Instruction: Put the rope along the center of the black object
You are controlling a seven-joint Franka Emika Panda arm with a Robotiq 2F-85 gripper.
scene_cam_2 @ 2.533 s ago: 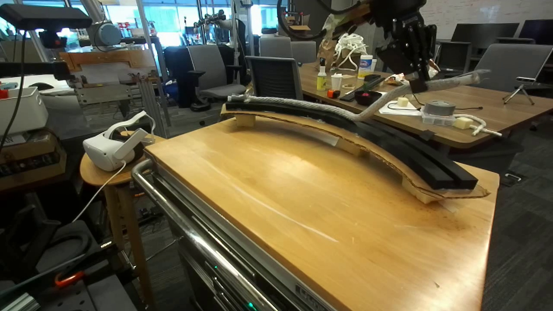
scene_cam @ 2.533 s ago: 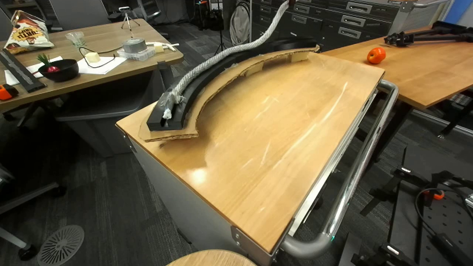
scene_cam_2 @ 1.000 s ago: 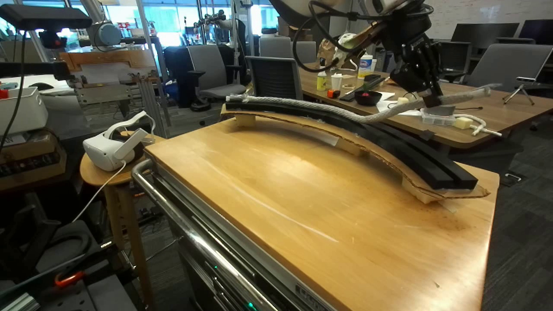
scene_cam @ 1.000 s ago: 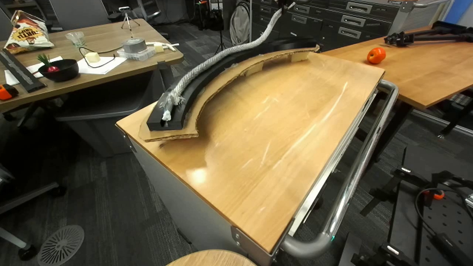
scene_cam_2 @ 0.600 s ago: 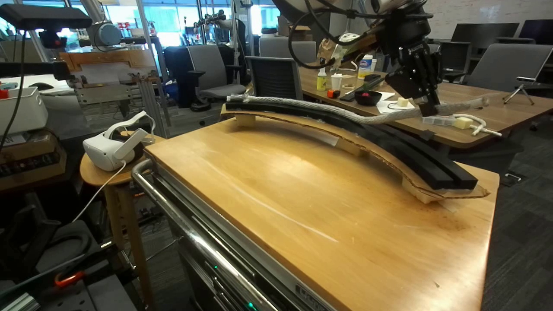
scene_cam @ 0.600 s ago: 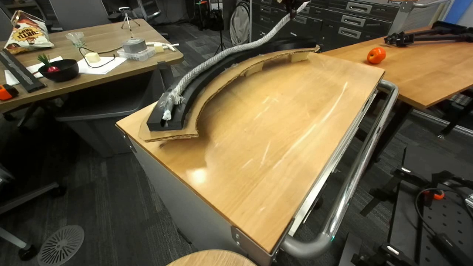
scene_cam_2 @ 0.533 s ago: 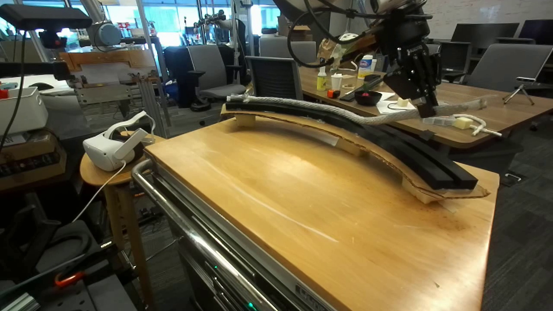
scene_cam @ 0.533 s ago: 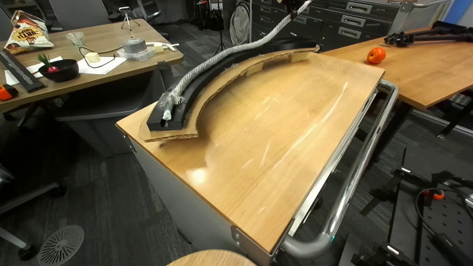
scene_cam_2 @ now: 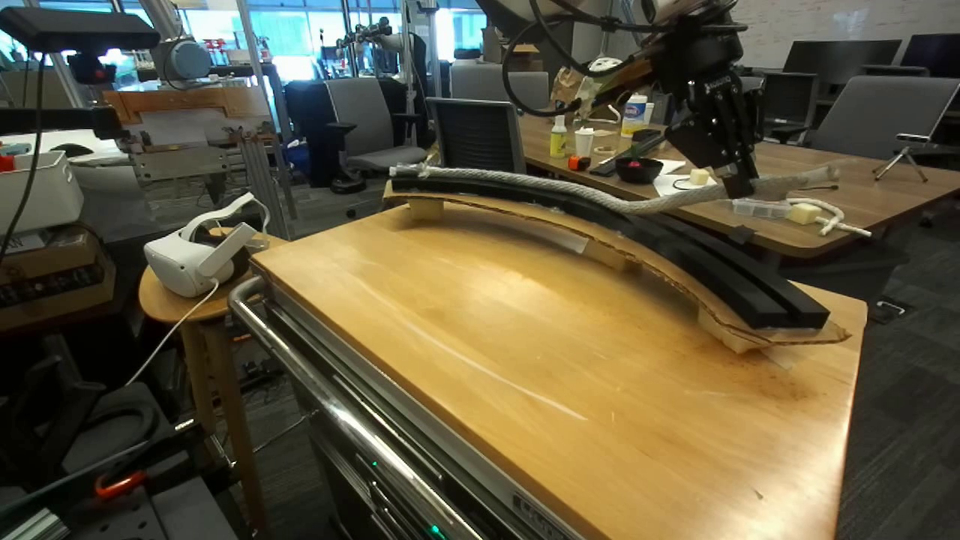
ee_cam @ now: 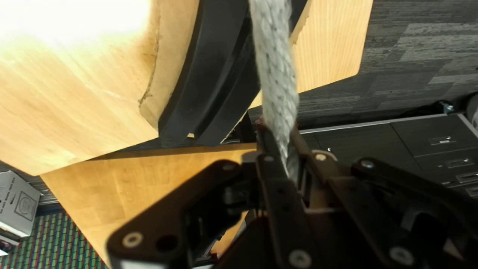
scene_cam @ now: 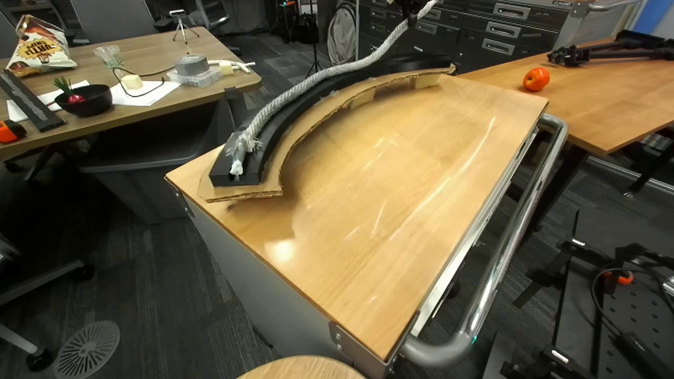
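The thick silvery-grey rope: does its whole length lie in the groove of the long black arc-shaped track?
No: in an exterior view, the black gripper holds part of the rope up off the track.

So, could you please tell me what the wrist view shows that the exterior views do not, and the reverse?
Only the wrist view shows a grey printed box and a multicoloured floor, at its lower left.
Only the exterior views show a black bowl, in both, plus a round orange-red object and a white headset, each in an exterior view.
All share the rope, held between the fingers, and the grooved black track.
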